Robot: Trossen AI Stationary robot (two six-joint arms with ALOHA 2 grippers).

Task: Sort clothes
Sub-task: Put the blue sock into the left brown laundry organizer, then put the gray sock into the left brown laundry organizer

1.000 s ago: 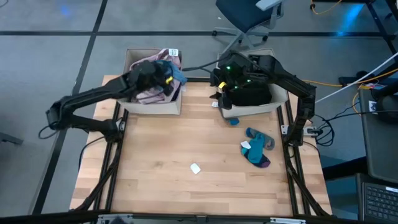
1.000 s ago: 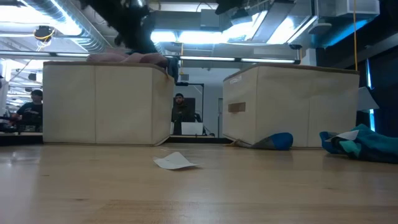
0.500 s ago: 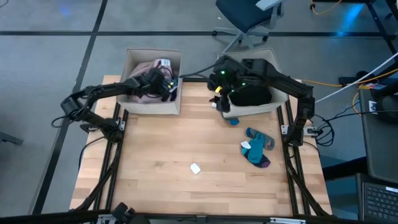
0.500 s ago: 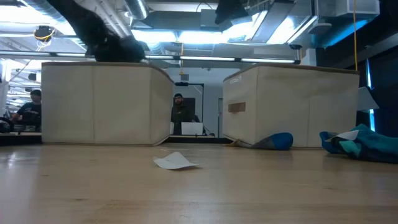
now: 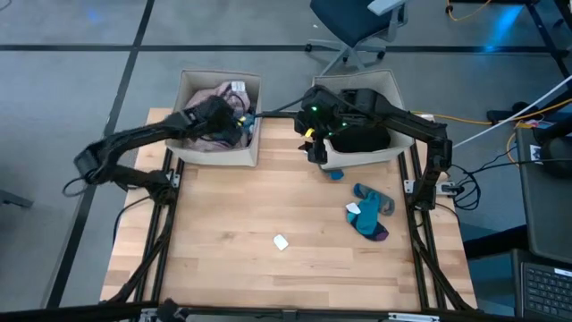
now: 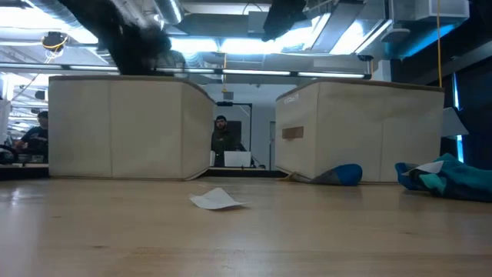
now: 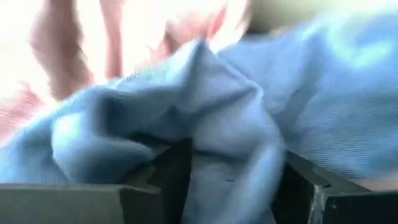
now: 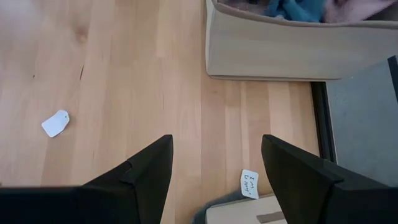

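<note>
A pale wooden table (image 5: 268, 206) fills the middle of the high view, set on a grey floor, with two beige fabric bins at its far edge; in the low view a person (image 6: 223, 138) sits in the room behind, seen through the gap between the bins. The left bin (image 5: 219, 154), in the upper left of the frame, holds a heap of pink and pale clothes (image 5: 216, 97); the right bin (image 5: 386, 152), in the upper centre-right, holds a black garment (image 5: 362, 139).

The left gripper (image 5: 234, 125) reaches down into the left bin at its right-hand side; in its wrist view a light blue garment (image 7: 217, 124) bunches between its two dark fingers (image 7: 174, 171), pressed right against them, with pink cloth behind; the jaws stand part open, and whether they actually clamp the blue cloth cannot be told.

The right gripper (image 5: 311, 141) hangs over the near left corner of the right bin, jaws spread and empty; its wrist view shows bare table, the left bin's wall and a small handwritten label (image 8: 249, 183) between the fingers.

On the table right of centre lie teal socks (image 5: 371, 213), well apart from both grippers; a small blue piece (image 5: 336, 174) lies just beside the right bin's front wall, near the right gripper; a white paper tag (image 5: 281, 241) lies lower, toward the centre.
</note>
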